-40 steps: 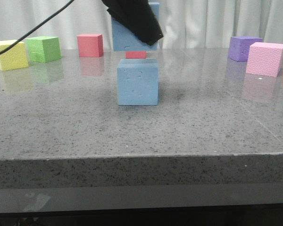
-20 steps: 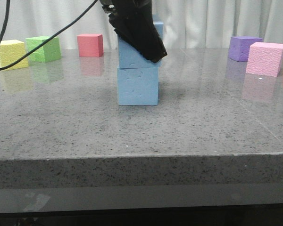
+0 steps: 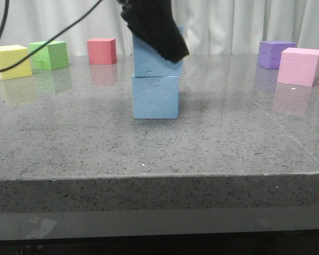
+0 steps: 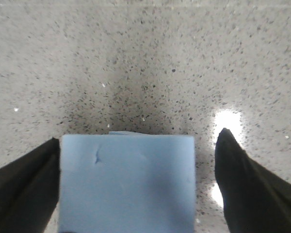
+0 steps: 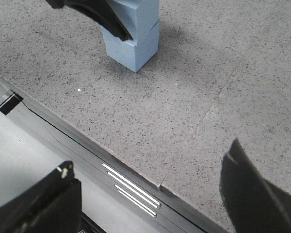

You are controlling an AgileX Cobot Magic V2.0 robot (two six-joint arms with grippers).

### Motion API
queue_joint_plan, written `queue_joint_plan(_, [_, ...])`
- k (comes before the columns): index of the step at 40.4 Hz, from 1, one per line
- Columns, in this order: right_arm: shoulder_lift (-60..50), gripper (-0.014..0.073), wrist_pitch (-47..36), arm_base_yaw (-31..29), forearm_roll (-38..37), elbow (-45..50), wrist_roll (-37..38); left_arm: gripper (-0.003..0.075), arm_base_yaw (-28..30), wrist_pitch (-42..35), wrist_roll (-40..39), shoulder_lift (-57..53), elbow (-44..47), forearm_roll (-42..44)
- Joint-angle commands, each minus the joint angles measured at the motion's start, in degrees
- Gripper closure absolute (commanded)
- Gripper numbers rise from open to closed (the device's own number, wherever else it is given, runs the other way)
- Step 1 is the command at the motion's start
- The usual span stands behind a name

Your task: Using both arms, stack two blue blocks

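Grey speckled table bears two stacked, pitted sky-blue blocks

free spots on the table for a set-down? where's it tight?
Bare: the wide front strip of table before the blue stack, and both its flanks. Crowded: back left, yellow cube, green cube, red cube; back right, purple cube, pink cube.

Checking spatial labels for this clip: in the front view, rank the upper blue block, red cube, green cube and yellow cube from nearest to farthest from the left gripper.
1. upper blue block, between the left gripper fingers.
2. red cube, back left.
3. green cube, further left.
4. yellow cube, far left edge.
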Motion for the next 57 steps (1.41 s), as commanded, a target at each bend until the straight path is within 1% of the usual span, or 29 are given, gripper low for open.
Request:
queue_joint_plan(1, [-0.2,0.0000,-3.9,-0.3,0.4,-1.4,-0.1,0.0120,-0.3,0.0,-3.9,-5.9,-2.7,-1.8])
queue_joint_plan(5, [-0.2,0.0000,-3.9,-0.3,0.4,-1.4,-0.1,0.0120,-0.1,0.8,-10.4,-8.5,-2.8,-1.3])
queue_joint_plan(8, [-0.2,0.0000,-3.8,-0.3,0.4,-1.4,-0.1,0.0120,0.5,0.9,-17.3,-10.9,-2.8,-0.8])
queue_joint_plan(13, [-0.2,0.0000,-3.8,-0.3,0.4,-1.4,-0.1,0.0120,2.7,0.5,-32.3,-14.9,-2.5,-0.9])
queue_joint_plan(16, [-0.2,0.0000,-3.8,-0.3,0.4,-1.4,-0.1,0.0120,3.8,-0.7,-35.5,-17.9,-0.1,-0.9])
queue_joint_plan(20, [-0.2,0.0000,-3.8,-0.3,0.4,-1.4,-0.1,0.0120,4.8,-2.9,-37.1,-22.6,5.6,-0.4])
queue_joint_plan(30, [-0.2,0.0000,-3.8,-0.3,0.4,-1.4,-0.1,0.0120,6.7,-11.7,-42.5,-37.0,26.1,4.0])
queue_joint_plan(33, [-0.2,0.0000,-3.8,-0.3,0.4,-1.4,-0.1,0.0120,7.4,-13.7,-42.8,-41.0,31.2,4.4])
queue_joint_plan(39, [-0.2,0.0000,-3.8,-0.3,0.4,-1.4,-0.1,0.0120,10.4,-16.8,-42.9,-48.6,40.8,4.5])
queue_joint_plan(46, [-0.2,0.0000,-3.6,-0.3,1.2,-1.4,-0.1,0.0120,14.6,-17.9,-42.9,-56.2,48.8,4.5])
queue_joint_plan(49, [-0.2,0.0000,-3.9,-0.3,1.4,-1.4,-0.1,0.0120,15.6,-19.0,-42.9,-58.7,51.5,4.5])
queue_joint_plan(57, [0.0,0.0000,-4.1,-0.3,1.4,-1.4,-0.1,0.0120,15.7,-21.9,-42.9,-63.4,56.2,4.5])
